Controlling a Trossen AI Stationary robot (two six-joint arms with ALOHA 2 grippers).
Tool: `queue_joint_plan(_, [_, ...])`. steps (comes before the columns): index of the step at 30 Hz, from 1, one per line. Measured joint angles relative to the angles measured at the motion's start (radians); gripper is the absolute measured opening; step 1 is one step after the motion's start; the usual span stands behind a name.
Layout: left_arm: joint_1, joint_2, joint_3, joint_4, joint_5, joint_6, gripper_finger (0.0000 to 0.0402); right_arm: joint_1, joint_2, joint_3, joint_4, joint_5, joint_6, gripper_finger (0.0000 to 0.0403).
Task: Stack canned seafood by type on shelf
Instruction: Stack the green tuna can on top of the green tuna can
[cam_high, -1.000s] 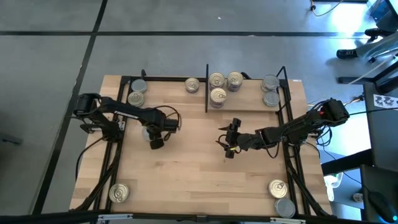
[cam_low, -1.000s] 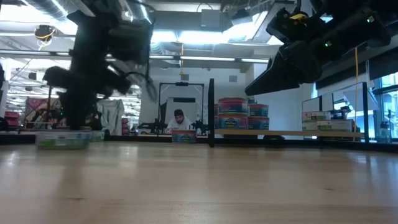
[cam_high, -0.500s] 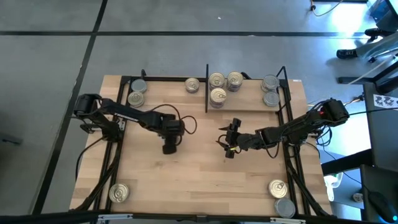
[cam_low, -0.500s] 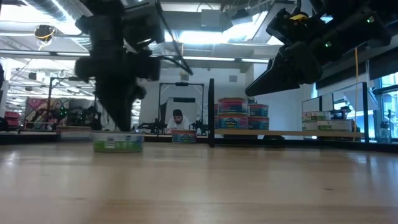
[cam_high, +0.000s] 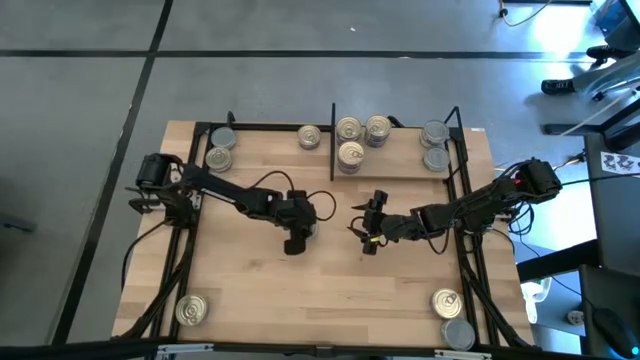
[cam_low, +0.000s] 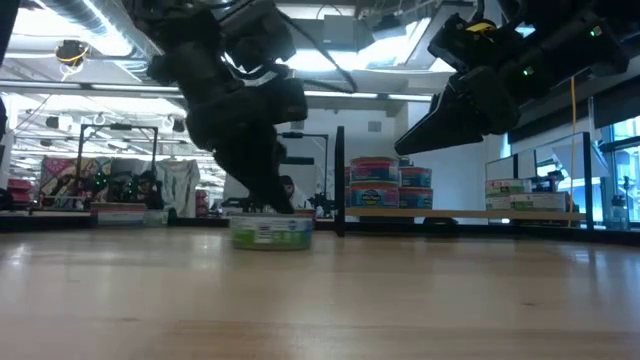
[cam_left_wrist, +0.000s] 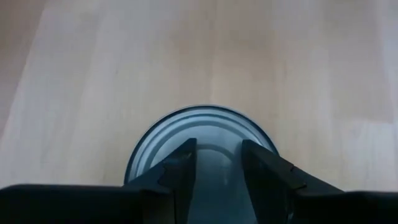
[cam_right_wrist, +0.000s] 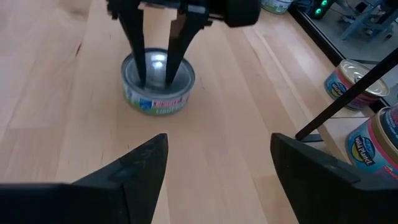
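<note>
I see the shelf (cam_high: 390, 170) at upper centre of the high view, tins stacked in it. My left gripper (cam_high: 298, 238) sits mid-table, fingers narrow atop a grey-lidded tin (cam_right_wrist: 157, 84) — not around it. My right gripper (cam_high: 366, 240) hovers just right, wide open.

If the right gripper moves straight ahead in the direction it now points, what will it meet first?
Most likely the low round grey-lidded tin with the green label, standing on the wooden tabletop under the left gripper. The right gripper is open, and bare wood lies between; depth is uncertain.
</note>
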Motion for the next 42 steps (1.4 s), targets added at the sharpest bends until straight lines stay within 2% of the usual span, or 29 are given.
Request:
queue_joint_plan(7, [-0.010,0.012,0.002,0.145,0.011,0.016,0.0127,0.000,0.000,0.000,0.001,-0.009,0.000,0.0284])
queue_joint_plan(9, [-0.014,0.007,0.030,0.093,0.009,0.011,0.0127,0.000,0.000,0.000,-0.001,-0.009,0.000,0.0284])
queue_joint_plan(13, [-0.033,-0.041,0.106,-0.134,0.007,-0.025,0.0127,0.000,0.000,0.000,0.004,-0.009,0.000,0.0284])
queue_joint_plan(16, [-0.053,-0.085,0.103,-0.223,-0.008,-0.036,0.0127,0.000,0.000,0.000,0.017,-0.009,0.000,0.0284])
queue_joint_plan(19, [-0.071,-0.122,0.047,-0.181,-0.037,-0.018,0.0127,0.000,0.000,0.000,0.030,-0.009,0.000,0.0284])
queue_joint_plan(27, [-0.058,-0.134,-0.132,0.090,-0.047,-0.010,0.0127,0.000,0.021,0.000,0.089,-0.009,0.001,0.0284])
queue_joint_plan(42, [-0.048,-0.138,-0.174,0.087,-0.039,-0.012,0.0130,0.000,0.127,0.000,0.213,0.005,-0.004,0.0284])
